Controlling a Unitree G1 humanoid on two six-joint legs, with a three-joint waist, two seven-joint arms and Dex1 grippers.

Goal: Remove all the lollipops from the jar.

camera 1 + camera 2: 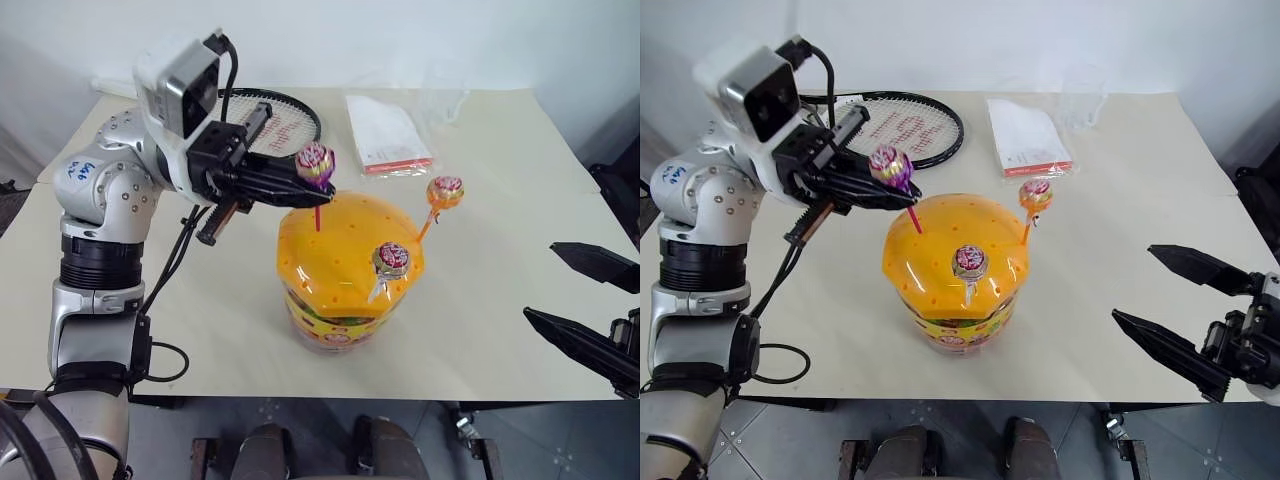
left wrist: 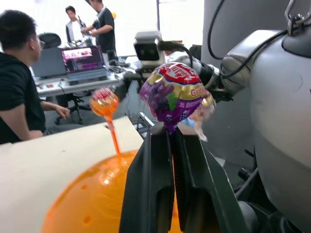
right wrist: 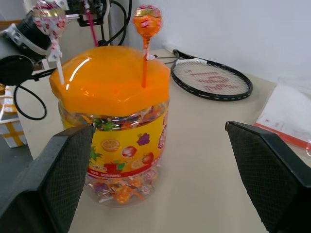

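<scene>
Left claw [image 1: 318,183] pinching the stick of the purple lollipop [image 1: 314,163], stick end still in the jar [image 1: 345,270] lid. Right claw [image 1: 1185,310] spread wide, well apart from the jar mid-desk [image 1: 480,300]. Orange lollipop [image 1: 444,192] and white-stick lollipop [image 1: 391,260] planted in the lid.

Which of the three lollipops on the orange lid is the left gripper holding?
The lollipop with the purple-pink stick, clamped in the left gripper; the orange-stick one and white-stick one stand free.
</scene>
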